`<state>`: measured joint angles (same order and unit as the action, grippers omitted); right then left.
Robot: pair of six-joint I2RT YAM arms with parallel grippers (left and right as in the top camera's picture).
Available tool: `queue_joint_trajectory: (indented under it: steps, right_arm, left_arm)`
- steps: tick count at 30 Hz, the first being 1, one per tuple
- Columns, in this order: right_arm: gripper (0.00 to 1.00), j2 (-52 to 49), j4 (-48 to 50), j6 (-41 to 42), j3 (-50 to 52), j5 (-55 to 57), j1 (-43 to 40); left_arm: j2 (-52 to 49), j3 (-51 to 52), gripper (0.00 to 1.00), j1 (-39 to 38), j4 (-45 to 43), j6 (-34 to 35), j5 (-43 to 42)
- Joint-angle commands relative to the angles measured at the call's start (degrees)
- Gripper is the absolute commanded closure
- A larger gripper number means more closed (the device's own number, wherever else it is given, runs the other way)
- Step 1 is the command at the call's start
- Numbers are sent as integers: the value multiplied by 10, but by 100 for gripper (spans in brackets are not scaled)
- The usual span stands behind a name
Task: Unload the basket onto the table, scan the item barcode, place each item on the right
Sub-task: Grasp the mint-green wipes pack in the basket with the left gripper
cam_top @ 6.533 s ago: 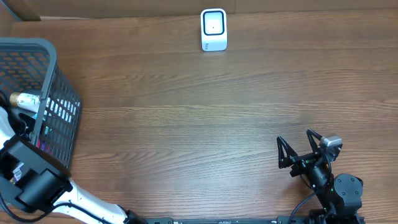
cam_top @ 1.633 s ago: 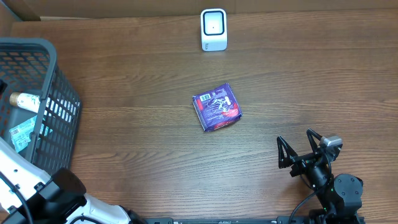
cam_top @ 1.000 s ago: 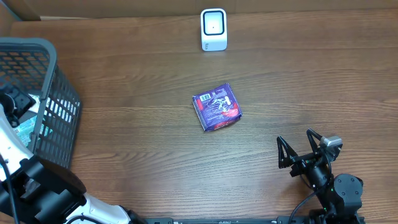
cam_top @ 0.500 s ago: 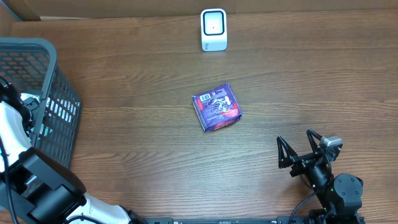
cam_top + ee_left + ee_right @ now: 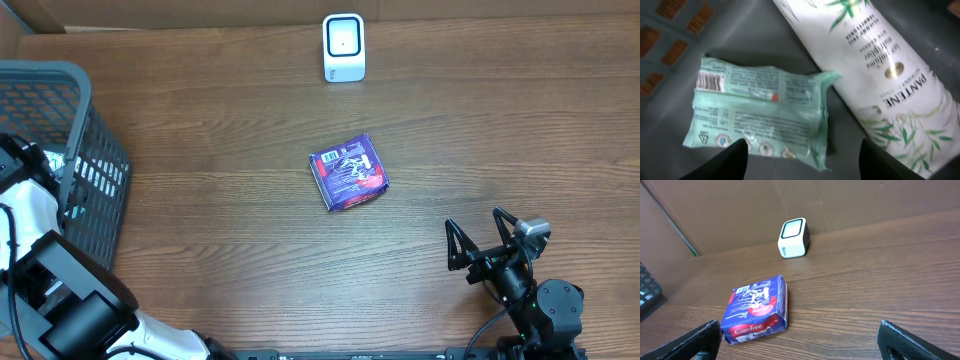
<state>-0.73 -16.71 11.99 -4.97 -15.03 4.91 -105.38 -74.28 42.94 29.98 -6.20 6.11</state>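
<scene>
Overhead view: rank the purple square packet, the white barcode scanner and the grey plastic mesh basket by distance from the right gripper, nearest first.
1. Purple square packet: mid-table, ahead and to the left of the right gripper.
2. White barcode scanner: at the table's far edge, beyond the packet.
3. Grey plastic mesh basket: at the far left edge of the table.

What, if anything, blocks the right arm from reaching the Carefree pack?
Likely nothing, so probably yes: the Carefree pack lies in the open on the table, bare wood between it and the right tool, which is open, empty and facing it.
</scene>
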Motion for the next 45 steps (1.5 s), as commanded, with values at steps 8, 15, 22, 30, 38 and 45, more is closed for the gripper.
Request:
queue_joint_trajectory:
  steps: [8, 15, 22, 30, 38, 45]
  right_arm:
    - [0, 5, -14, -1, -7, -1, 3]
    - [0, 5, -14, -1, -7, -1, 3]
    - [0, 5, -14, -1, -7, -1, 3]
    - [0, 5, -14, -1, -7, -1, 3]
    - [0, 5, -14, -1, -7, -1, 3]
    - [0, 5, -14, -1, -7, -1, 3]
  left_arm:
    - [-29, 38, 38, 2, -45, -15, 2]
    - [-40, 38, 40, 2, -64, -16, 1]
    - [-41, 46, 41, 5, -75, -15, 0]
    - [-39, -19, 38, 7, 5, 115, -52]
    - [-39, -199, 26, 7, 138, 188, -87]
    - [-46, -231, 26, 5, 166, 202, -70]
